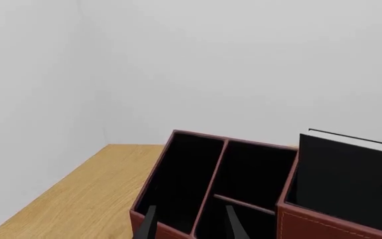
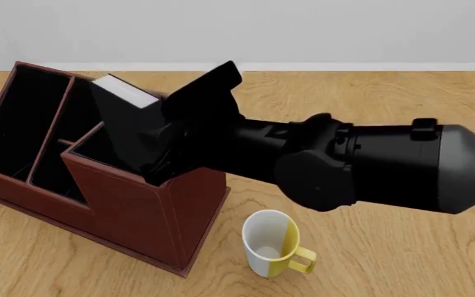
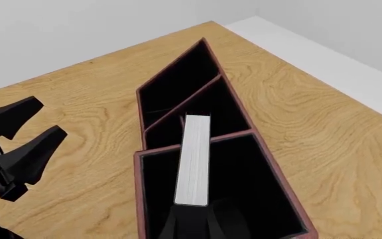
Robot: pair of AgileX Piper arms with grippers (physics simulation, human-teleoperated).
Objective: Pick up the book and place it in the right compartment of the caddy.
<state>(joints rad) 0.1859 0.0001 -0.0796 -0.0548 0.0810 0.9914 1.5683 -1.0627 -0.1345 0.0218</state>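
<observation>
The thick black-covered book (image 3: 193, 159) is being pinched by the right gripper (image 3: 192, 221) inside the reddish-brown caddy's (image 2: 130, 210) right compartment (image 3: 257, 189), release being awaited.

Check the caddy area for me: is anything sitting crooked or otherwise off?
The book leans tilted in the caddy's right compartment, its top past the divider, with the right tool at its upper end. The mug stands upright beside the caddy. Nothing spilled or damaged.
</observation>
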